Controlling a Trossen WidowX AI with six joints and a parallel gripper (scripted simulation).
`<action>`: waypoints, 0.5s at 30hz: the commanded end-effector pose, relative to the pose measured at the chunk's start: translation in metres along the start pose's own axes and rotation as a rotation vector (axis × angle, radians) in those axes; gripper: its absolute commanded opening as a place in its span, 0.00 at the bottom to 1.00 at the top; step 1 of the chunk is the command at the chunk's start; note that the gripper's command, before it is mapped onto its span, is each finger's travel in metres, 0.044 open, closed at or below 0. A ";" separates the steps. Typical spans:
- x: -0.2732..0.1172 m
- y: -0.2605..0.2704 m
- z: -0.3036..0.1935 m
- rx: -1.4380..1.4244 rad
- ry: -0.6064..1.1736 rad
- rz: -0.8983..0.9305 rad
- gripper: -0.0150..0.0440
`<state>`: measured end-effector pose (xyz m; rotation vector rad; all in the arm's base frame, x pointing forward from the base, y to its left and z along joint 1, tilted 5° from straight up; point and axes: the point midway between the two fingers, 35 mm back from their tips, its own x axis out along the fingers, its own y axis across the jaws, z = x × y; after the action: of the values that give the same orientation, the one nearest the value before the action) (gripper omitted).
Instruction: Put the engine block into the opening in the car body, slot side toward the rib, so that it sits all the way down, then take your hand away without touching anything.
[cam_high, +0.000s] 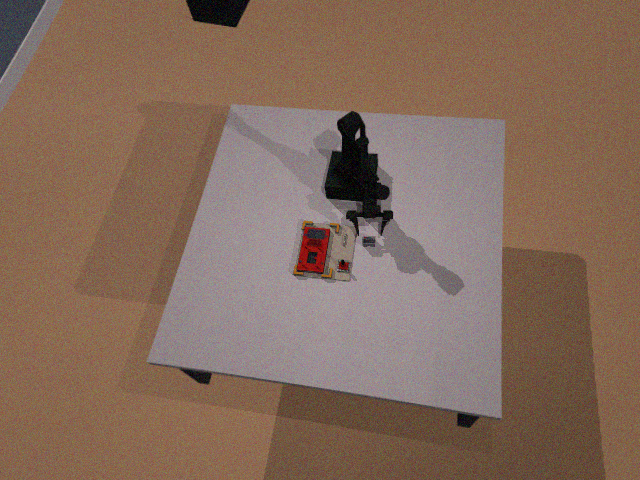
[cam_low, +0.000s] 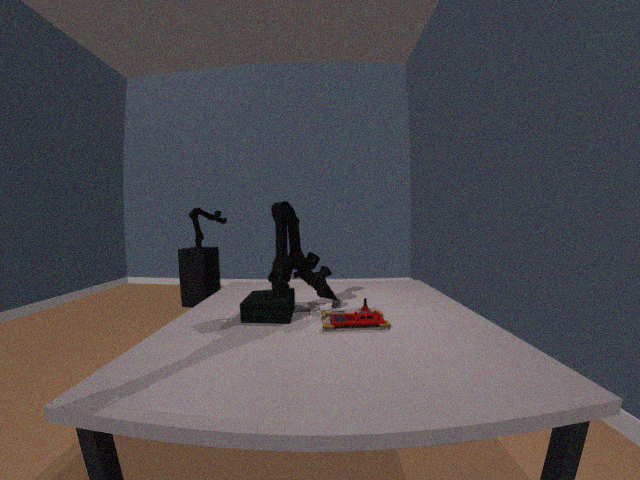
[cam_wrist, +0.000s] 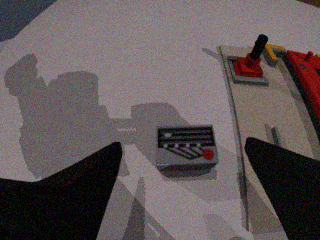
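Note:
The engine block, a small grey block with black slots, diagonal stripes and a red dot on the face turned up, lies on the table beside the cream board. My gripper is wide open and empty. In the wrist view its fingertips stand left and right of the block, with gaps on both sides. The red car body lies on the board between yellow corners. A dark patch shows in it in the top view; the rib cannot be made out.
The cream board carries a red base with an upright black lever and a small grey raised piece. My right finger in the wrist view overlaps the board. A second arm stands on a black pedestal beyond the table.

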<state>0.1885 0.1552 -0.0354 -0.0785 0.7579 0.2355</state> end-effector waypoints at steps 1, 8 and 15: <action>-0.006 -0.003 -0.003 -0.002 0.008 -0.008 1.00; -0.002 0.000 0.000 -0.001 0.002 -0.001 1.00; -0.002 0.000 0.000 -0.001 0.002 -0.001 1.00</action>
<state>0.1865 0.1536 -0.0343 -0.0796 0.7608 0.2318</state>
